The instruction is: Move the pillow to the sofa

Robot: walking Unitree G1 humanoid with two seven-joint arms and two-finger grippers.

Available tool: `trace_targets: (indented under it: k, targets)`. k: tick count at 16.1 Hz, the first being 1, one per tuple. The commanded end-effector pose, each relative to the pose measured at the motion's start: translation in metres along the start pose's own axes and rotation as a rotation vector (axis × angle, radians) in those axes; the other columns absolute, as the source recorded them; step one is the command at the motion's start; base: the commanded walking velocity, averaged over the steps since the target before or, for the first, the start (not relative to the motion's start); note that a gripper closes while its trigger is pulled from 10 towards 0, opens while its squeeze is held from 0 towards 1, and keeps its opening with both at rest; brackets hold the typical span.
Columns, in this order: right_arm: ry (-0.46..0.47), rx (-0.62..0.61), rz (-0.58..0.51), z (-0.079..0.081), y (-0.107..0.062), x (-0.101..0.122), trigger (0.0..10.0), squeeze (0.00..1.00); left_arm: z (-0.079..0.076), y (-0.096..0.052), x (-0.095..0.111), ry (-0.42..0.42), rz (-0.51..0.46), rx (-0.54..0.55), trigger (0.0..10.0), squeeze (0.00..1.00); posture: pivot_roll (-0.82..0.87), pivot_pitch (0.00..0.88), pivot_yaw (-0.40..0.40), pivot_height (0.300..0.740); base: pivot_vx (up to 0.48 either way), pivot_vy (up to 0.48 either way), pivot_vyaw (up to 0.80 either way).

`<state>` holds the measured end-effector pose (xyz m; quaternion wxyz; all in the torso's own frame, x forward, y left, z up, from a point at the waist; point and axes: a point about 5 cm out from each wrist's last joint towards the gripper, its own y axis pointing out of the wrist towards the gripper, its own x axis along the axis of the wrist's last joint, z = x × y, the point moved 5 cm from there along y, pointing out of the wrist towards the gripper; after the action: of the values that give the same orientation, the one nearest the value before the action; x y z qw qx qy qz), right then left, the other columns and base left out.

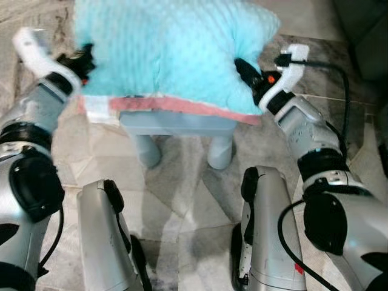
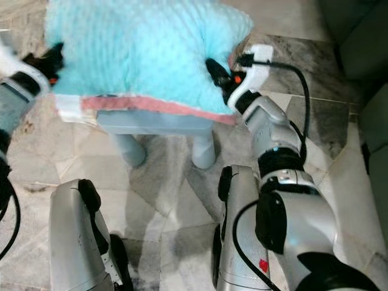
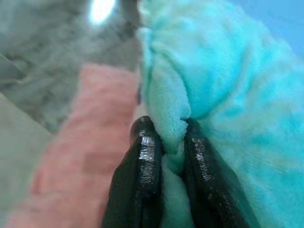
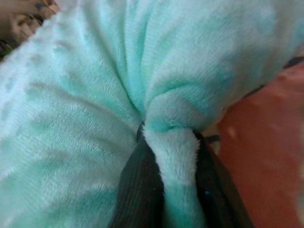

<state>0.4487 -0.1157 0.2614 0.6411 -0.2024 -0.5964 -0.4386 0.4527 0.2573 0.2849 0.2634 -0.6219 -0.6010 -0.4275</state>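
- Turquoise plush: the pillow [image 1: 170, 51] has a fuzzy aqua top face with a separate salmon-pink cushion showing below its near edge. You see it held between both arms, directly above a pale blue stool [image 1: 179, 130].
- Left side: your left gripper [image 1: 82, 60] meets the pillow's left edge. In the left wrist view, the two black fingers [image 3: 142, 175] are clamped on a fold of the aqua fabric.
- Centre: the stool's seat edge and two round legs show beneath the pillow. You cannot tell whether the pillow touches the seat.
- Right side: your right gripper [image 1: 245, 73] meets the pillow's right edge. In the right wrist view, its fingers [image 4: 137, 190] pinch a bunched ridge of plush between them.
- Floor: grey marbled tile [image 1: 194, 206] lies under the stool and around the robot's legs.
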Motion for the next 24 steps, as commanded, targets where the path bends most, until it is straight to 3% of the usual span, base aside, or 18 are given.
trace_targets:
  k: [1, 4, 6, 12, 13, 15, 18, 19, 22, 23, 24]
  targets:
    - [-0.034, 0.005, 0.011, 0.003, 0.0, -0.006, 0.0, 0.0, 0.012, -0.006, 0.005, 0.048, -0.021, 0.035, 0.0, 0.0, -0.06, 0.197, 0.019, 0.378, 0.0, 0.0, 0.0]
    - [-0.087, -0.025, 0.006, -0.001, -0.005, -0.01, 0.0, 0.0, 0.016, -0.009, -0.009, 0.091, -0.022, 0.04, 0.0, 0.0, -0.05, 0.105, 0.025, 0.378, 0.0, 0.0, 0.0]
    - [-0.15, -0.054, -0.007, -0.004, -0.01, -0.01, 0.0, 0.0, 0.016, -0.012, -0.023, 0.145, -0.034, 0.012, 0.0, 0.0, -0.05, 0.0, 0.033, 0.378, 0.0, 0.0, 0.0]
    - [-0.206, -0.144, -0.035, -0.009, -0.033, -0.032, 0.0, 0.0, 0.019, -0.026, -0.051, 0.23, -0.091, 0.002, 0.0, 0.0, -0.05, 0.0, 0.034, 0.378, 0.0, 0.0, 0.0]
    - [-0.21, -0.184, -0.037, -0.012, -0.045, -0.042, 0.0, 0.0, 0.023, -0.035, -0.059, 0.251, -0.134, 0.047, 0.0, 0.0, -0.06, 0.0, 0.038, 0.378, 0.0, 0.0, 0.0]
    - [-0.244, -0.224, -0.029, -0.012, -0.061, -0.054, 0.0, 0.0, 0.029, -0.05, -0.08, 0.268, -0.115, 0.086, 0.0, 0.0, -0.06, 0.0, 0.041, 0.378, 0.0, 0.0, 0.0]
    - [-0.304, -0.291, -0.01, -0.012, -0.087, -0.067, 0.0, 0.0, 0.029, -0.085, -0.137, 0.215, -0.035, 0.119, 0.0, 0.0, -0.06, 0.0, 0.034, 0.378, 0.0, 0.0, 0.0]
    - [-0.309, -0.315, -0.006, -0.009, -0.098, -0.07, 0.0, 0.0, 0.029, -0.099, -0.154, 0.197, -0.007, 0.142, 0.0, 0.0, -0.07, 0.0, 0.03, 0.378, 0.0, 0.0, 0.0]
    - [-0.338, -0.359, 0.008, 0.0, -0.118, -0.073, 0.0, 0.0, 0.015, -0.121, -0.177, 0.222, 0.043, 0.125, 0.0, 0.0, -0.09, 0.0, 0.018, 0.378, 0.0, 0.0, 0.0]
    - [-0.344, -0.364, 0.012, 0.003, -0.121, -0.074, 3.4, 0.0, 0.013, -0.124, -0.18, 0.219, 0.052, 0.128, 0.0, 0.0, -0.09, 0.0, 0.017, 0.378, 0.0, 0.0, 0.0]
    - [-0.352, -0.375, 0.047, 0.007, -0.126, -0.078, 10.0, 0.0, 0.008, -0.126, -0.188, 0.254, 0.092, 0.116, 9.8, 0.0, -0.1, 0.0, 0.016, 0.378, 0.0, 0.0, 0.0]
